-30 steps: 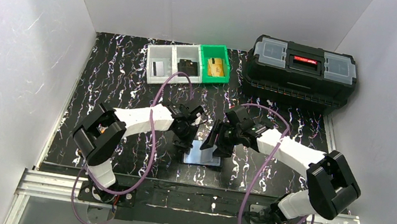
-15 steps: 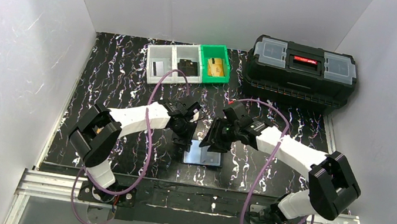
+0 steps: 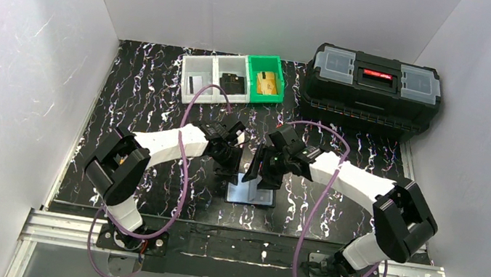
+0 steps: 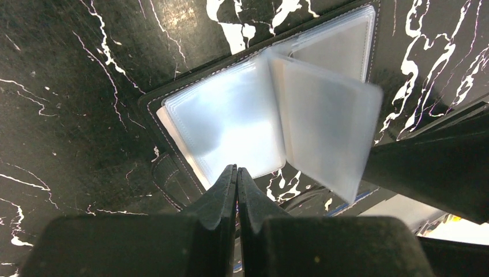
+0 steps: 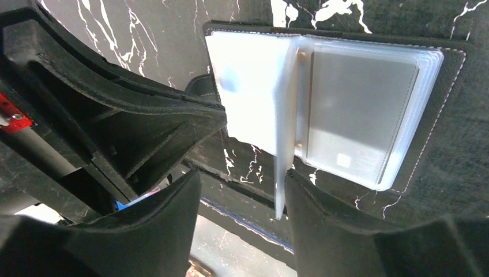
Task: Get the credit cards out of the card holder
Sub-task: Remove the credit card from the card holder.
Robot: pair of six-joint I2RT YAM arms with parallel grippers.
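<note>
1. Black and matt with white veining, the table (image 3: pixel 152 102) carries the holder (image 3: pixel 256 196) at about 6 o'clock from its middle, between the two tools.
2. The holder is a flat black bifold with pale stitching round its rim. It lies open, and glossy, clear, blue-grey pockets with rounded corners cover both halves.
3. One clear leaf (image 5: pixel 286 115) stands upright from the spine and is seen edge-on from the right wrist. The other leaves lie flat.
4. A silver card (image 5: pixel 360 104), thin and rectangular, sits inside the flat pockets at 3 o'clock of that leaf in the right wrist view.
5. Left tool (image 4: pixel 236 173): its matt black fingers are pressed together with no gap. Their tips sit at the 6 o'clock edge of the flat pockets in its own view.
6. Right tool (image 5: pixel 239 202): the jaws stand moderately apart, straddling the free end of the leaf. The leaf lies close to the 3 o'clock finger, but I cannot tell whether it touches.
7. At 12 o'clock on the table, three small plastic bins stand in a row.
   - The left grey bin (image 3: pixel 183 79) holds a striped card (image 3: pixel 194 85).
   - The middle grey bin (image 3: pixel 227 70) holds a black card (image 3: pixel 234 85).
   - The green bin (image 3: pixel 267 59) holds a gold card (image 3: pixel 266 83).
8. At 2 o'clock sits the toolbox (image 3: pixel 373 99), big, black and ribbed, with two clear-lidded compartments on top.
</note>
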